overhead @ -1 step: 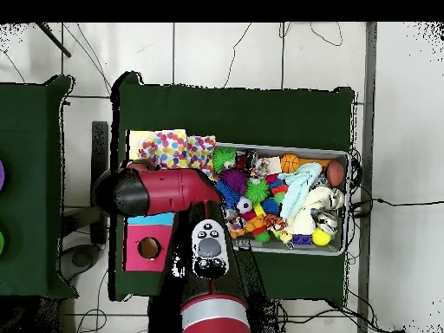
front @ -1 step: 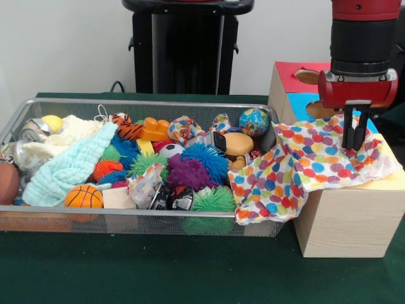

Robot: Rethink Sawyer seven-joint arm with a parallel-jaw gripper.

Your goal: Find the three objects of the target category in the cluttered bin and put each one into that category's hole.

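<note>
Polka-dot cloth [front @ -1 step: 310, 166] is draped half out of the wire bin [front @ -1 step: 145, 106], its left end hanging over the bin's right corner and the rest spread across the top of the wooden box [front @ -1 step: 348, 221] with the holes. The gripper [front @ -1 step: 354, 140] hangs right over the cloth on the box, fingers pointing down and close together, tips at the fabric. Looks like it's pinching a fold, but honestly I can't tell from this angle. The bin is stuffed: spiky rubber balls, a small basketball [front @ -1 step: 83, 196], a light blue towel [front @ -1 step: 69, 168], a globe ball [front @ -1 step: 254, 121]. From overhead the red arm [overhead @ -1 step: 160, 191] covers the middle of the box.
</note>
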